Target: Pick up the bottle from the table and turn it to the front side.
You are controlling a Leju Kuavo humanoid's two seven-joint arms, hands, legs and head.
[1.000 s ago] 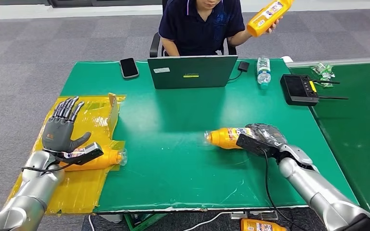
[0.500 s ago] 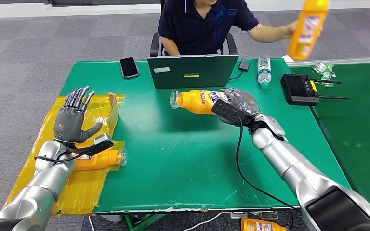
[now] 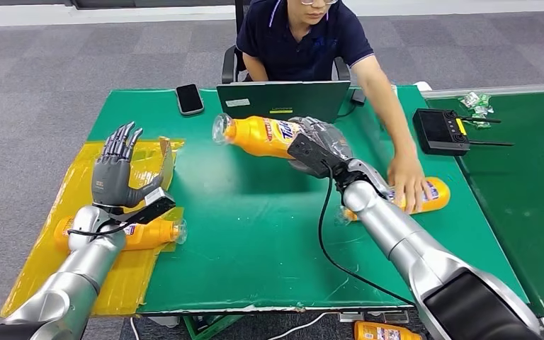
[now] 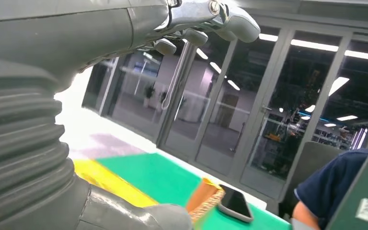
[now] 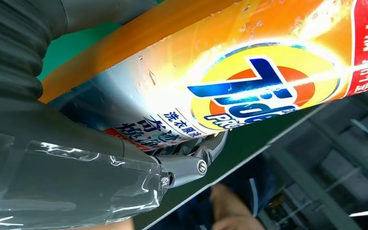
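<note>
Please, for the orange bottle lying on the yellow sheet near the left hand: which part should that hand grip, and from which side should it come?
I would grip the orange bottle around the middle of its body, coming down from above. It lies on its side on the yellow sheet, clear cap toward the table's centre, so the round body faces up. The left hand is open just behind it, fingers up.

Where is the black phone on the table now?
In the head view, the black phone lies at the green table's far edge, just left of the laptop.
</note>
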